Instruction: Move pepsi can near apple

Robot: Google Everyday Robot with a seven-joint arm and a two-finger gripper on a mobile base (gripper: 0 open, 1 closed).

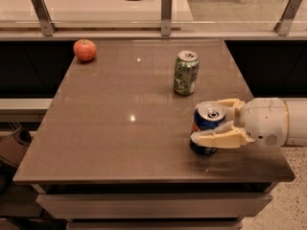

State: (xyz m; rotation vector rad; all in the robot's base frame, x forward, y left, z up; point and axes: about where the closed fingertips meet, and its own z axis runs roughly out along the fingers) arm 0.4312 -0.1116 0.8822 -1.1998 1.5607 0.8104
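The pepsi can (209,114), dark blue with a silver top, stands upright near the table's front right corner. My gripper (206,121) reaches in from the right, and its cream fingers (220,139) press against the can on its near and far sides. The can still rests on the table (120,128). The apple (85,50), small and red-orange, sits at the far left corner of the table, well away from the can and the gripper.
A green-patterned can (185,73) stands upright just behind and left of the pepsi can. A glass barrier with metal posts (166,8) runs along the table's far edge. The table's front and right edges lie close to the gripper.
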